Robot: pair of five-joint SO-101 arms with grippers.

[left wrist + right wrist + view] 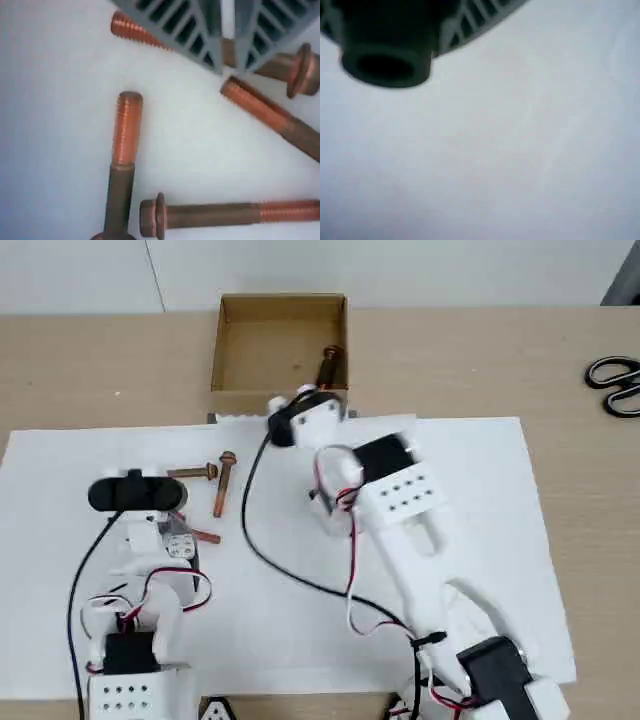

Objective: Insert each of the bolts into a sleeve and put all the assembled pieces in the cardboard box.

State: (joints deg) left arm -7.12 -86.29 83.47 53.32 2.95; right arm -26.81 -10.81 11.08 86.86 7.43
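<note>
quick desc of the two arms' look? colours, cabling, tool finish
Both are white printed shells with dot-grid vent holes and black servo blocks: left arm, right arm. Each carries red, white and black wiring plus a loose black cable. Left tool and right tool are grey with ribbed slots.

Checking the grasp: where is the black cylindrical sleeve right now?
In the right wrist view, the black cylindrical sleeve hangs gripped in the right tool, above the white paper sheet.
</note>
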